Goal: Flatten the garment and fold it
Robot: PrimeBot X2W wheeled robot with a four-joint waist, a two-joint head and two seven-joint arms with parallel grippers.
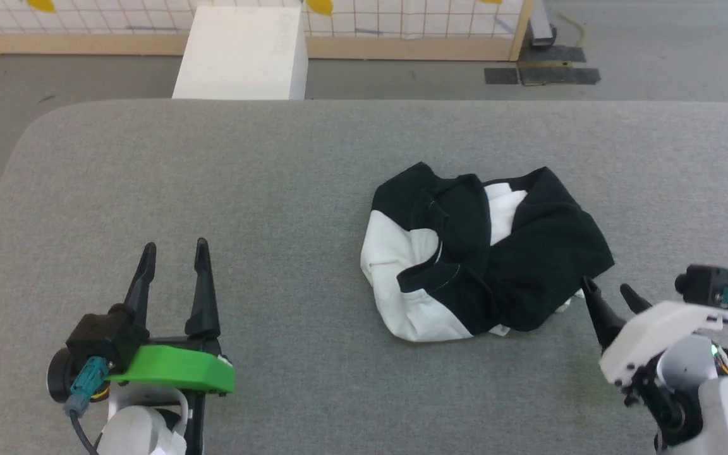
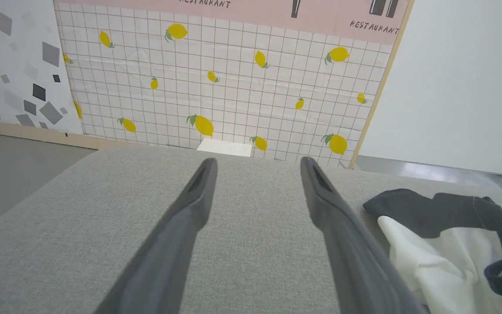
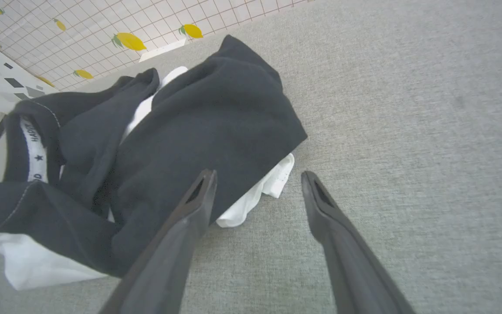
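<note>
Fingers (image 1: 202, 291) of the left gripper (image 1: 175, 245) stand wide apart with nothing between them, well above bare cloth at the near left of the table (image 1: 275, 189). The right gripper (image 1: 605, 284) at the near right is likewise spread wide and empty; one of its tips sits just beside the garment's near right edge, contact not confirmed. Count: two grippers, four long, dark, tapering fingers, one garment. The garment (image 1: 528, 265) lies right of the table's centre as one crumpled heap, well apart from the left gripper. Its long axis runs across the table from left to right. Black cloth covers the top and right, while white cloth shows at the near left and in a patch at the middle. The black collar with its lettered white neck tape (image 3: 28, 148) sits in the heap's left half; no clear heading can be given for the shirt. The table surface is grey woven fabric with rounded far corners. Beyond it stands one plain white block (image 1: 244, 50), then a wall panel (image 2: 233, 87) of gridded tile print with yellow lemons.
</note>
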